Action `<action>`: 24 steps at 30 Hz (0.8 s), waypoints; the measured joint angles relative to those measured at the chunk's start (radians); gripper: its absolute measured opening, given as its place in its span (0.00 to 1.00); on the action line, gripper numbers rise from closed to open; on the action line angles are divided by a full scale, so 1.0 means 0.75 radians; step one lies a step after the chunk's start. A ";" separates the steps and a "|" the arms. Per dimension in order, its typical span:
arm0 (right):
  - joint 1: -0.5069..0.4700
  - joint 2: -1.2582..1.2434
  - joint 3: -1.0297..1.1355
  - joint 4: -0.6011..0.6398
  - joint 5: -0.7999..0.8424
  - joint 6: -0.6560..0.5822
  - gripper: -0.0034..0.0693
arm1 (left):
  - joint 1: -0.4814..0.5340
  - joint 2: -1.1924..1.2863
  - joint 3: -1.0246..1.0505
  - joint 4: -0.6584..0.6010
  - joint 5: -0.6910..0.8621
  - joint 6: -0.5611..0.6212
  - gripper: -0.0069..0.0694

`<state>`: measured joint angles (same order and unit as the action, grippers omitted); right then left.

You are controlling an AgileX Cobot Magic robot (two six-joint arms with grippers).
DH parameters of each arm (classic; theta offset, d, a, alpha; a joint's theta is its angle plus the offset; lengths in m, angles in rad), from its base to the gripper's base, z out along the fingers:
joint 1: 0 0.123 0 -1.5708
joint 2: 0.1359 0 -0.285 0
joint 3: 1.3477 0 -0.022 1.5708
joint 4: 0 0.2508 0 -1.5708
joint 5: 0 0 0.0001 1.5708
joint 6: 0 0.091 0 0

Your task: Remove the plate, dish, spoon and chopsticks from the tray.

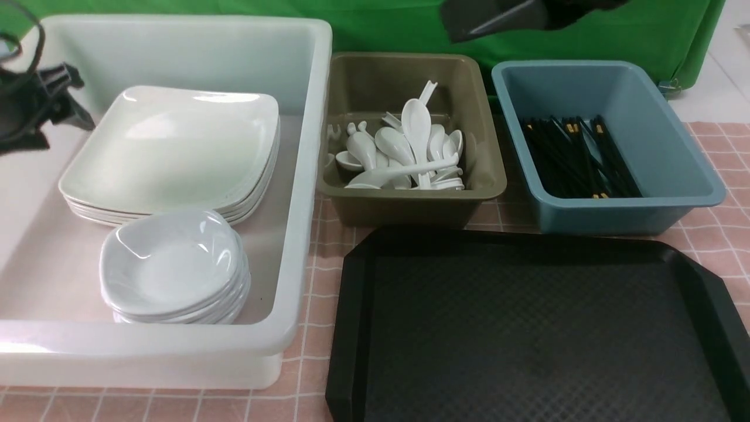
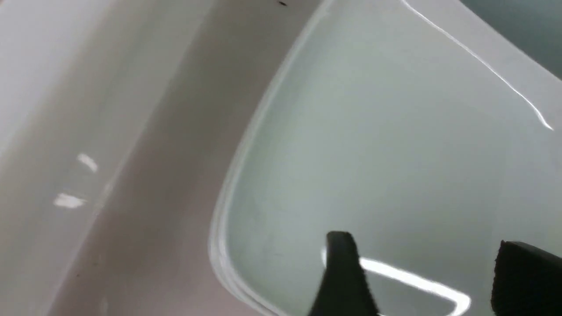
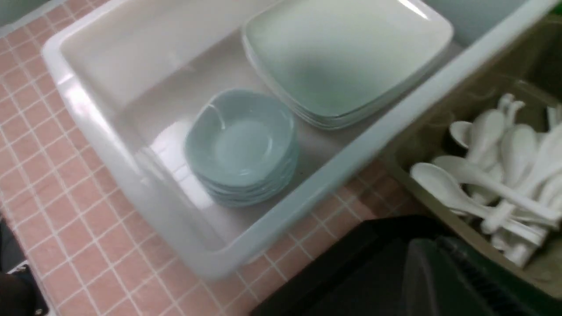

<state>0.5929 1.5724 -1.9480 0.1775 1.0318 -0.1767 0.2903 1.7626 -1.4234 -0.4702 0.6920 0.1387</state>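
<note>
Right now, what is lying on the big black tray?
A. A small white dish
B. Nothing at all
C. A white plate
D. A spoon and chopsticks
B: the black tray shows only its bare textured surface, while the plates sit stacked in the white bin.

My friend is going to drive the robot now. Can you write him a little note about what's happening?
Left tool: open, holding nothing, just above the top plate.
Right tool: shut, up high.
Plates are stacked in the white bin, small dishes in front of them. Spoons are in the olive bin, chopsticks in the blue bin.
Done: the tray has nothing on it.
Left: probably just pulling the arms back.
</note>
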 joint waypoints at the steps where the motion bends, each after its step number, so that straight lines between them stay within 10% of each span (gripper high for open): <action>1: 0.000 -0.012 -0.029 -0.074 0.035 0.061 0.09 | -0.019 -0.016 -0.053 -0.006 0.083 0.059 0.48; 4: 0.000 -0.071 -0.099 -0.348 0.135 0.223 0.09 | -0.134 -0.136 -0.138 -0.026 0.200 0.172 0.18; 7: 0.000 -0.155 -0.109 -0.545 0.136 0.312 0.09 | -0.257 -0.287 -0.152 -0.035 0.221 0.226 0.11; 17: 0.000 -0.728 0.326 -0.722 0.060 0.449 0.09 | -0.813 -0.946 0.050 0.115 0.206 0.201 0.08; 24: 0.000 -1.373 1.168 -0.763 -0.661 0.664 0.09 | -0.935 -1.463 0.584 0.172 -0.029 0.096 0.07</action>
<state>0.5929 0.5427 -1.0718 -0.3948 0.5358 0.3213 -0.4113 0.6652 -0.9856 -0.3412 0.6702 0.2107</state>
